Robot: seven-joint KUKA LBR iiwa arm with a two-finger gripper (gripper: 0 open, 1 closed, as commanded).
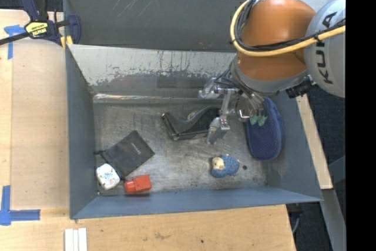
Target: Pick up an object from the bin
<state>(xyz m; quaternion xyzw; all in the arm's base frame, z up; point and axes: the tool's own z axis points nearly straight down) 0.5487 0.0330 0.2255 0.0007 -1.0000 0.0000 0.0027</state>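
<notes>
Grey metal bin. The arm's orange dome cover sits up and right of the black bent plastic bracket, which lies mid-floor. Jaws are at the bracket's right end; open or closed, cannot tell. Dark blue oval fabric pad lies right of the bracket. Flat black square pouch lower left of it. Blue-and-cream lump below its right end. Red block and white round piece farthest lower left.
</notes>
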